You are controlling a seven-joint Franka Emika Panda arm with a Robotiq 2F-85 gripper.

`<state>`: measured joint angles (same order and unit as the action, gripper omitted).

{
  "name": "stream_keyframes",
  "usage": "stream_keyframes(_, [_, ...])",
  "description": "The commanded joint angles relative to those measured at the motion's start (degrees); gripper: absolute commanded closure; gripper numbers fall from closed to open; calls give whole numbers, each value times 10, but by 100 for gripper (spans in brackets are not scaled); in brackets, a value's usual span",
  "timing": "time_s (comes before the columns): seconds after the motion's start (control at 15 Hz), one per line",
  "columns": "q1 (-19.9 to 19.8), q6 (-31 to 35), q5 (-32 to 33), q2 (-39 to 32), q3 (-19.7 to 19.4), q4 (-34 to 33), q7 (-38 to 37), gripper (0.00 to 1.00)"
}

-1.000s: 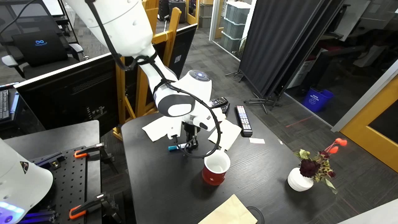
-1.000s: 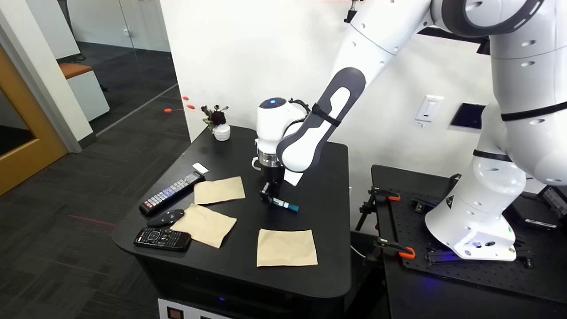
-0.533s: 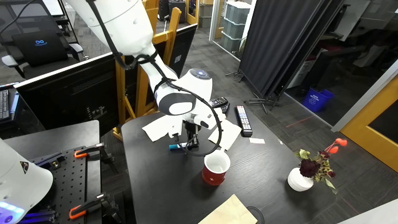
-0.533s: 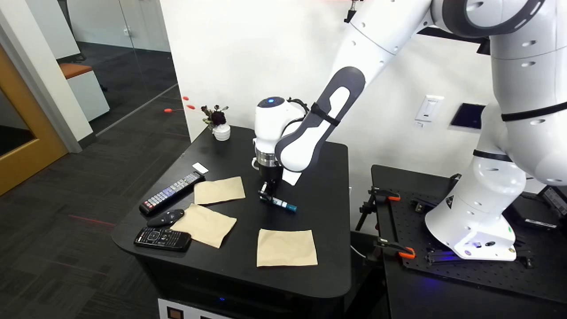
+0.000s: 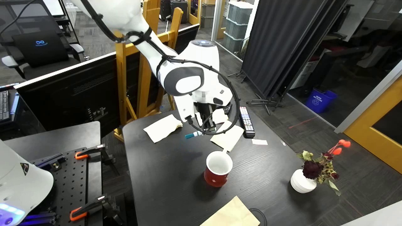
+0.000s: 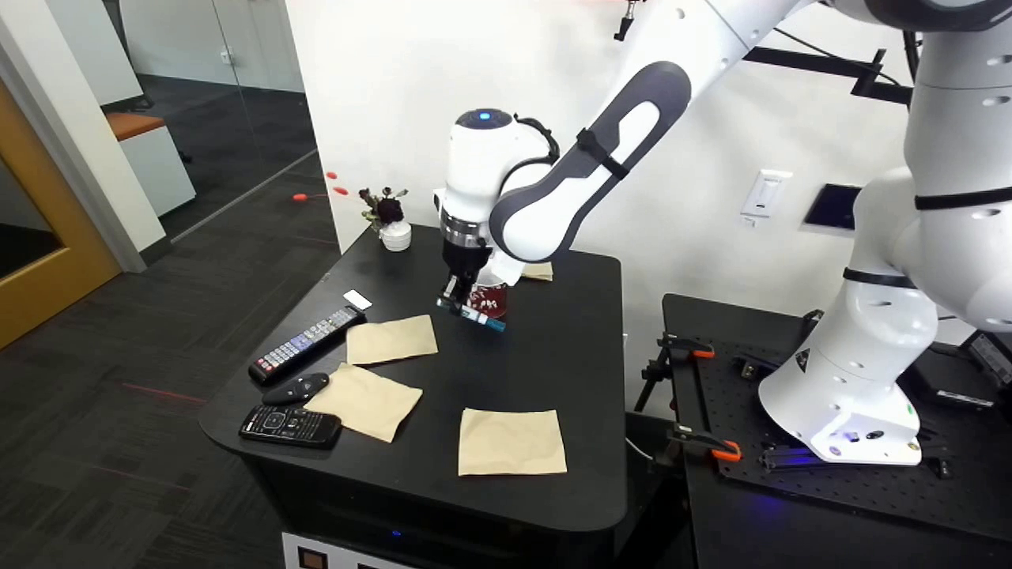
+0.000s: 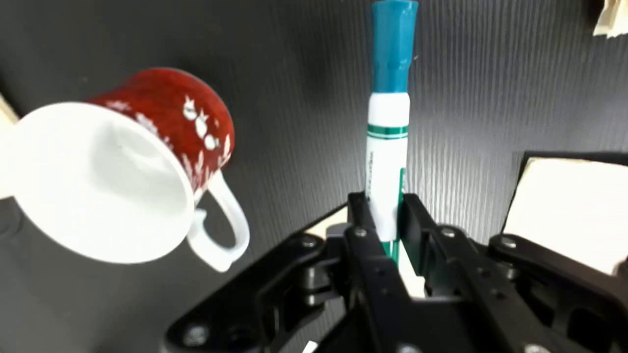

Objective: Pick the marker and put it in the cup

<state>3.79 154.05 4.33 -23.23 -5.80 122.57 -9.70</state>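
The marker, white-bodied with a teal-blue cap, shows in the wrist view and in both exterior views. My gripper is shut on its body, with the capped end sticking out. The gripper holds the marker above the table, slightly tilted. The red cup with a white inside stands upright on the table, its opening up. It also shows at the left of the wrist view, apart from the marker, its handle toward the gripper. In an exterior view the arm partly hides the cup.
Tan napkins lie on the dark table. A long black remote and smaller remotes lie near one edge. A white vase with flowers stands at a far corner. A small white card lies nearby.
My gripper has risen with the marker, lifting it off the table, and has shifted sideways. The wrist is more tilted. The cup has not moved.
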Motion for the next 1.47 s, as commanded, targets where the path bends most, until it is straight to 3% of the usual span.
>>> stream_keyframes(0.0, [21,-14,49,63,-22,16,-28,95])
stream_keyframes(0.2, [9,5,45,98,4,27,3,95])
stream_keyframes(0.27, [4,-1,46,63,-1,2,-7,79])
stream_keyframes(0.53, [5,-1,45,83,10,11,-6,79])
stream_keyframes(0.6, [5,-1,45,83,10,12,-6,95])
stream_keyframes(0.73, [45,20,139,71,-42,3,-126,95])
stream_keyframes(1.2, [219,9,339,25,-260,-43,-443,95])
stream_keyframes(1.4, [271,-9,417,4,-312,-50,-578,95])
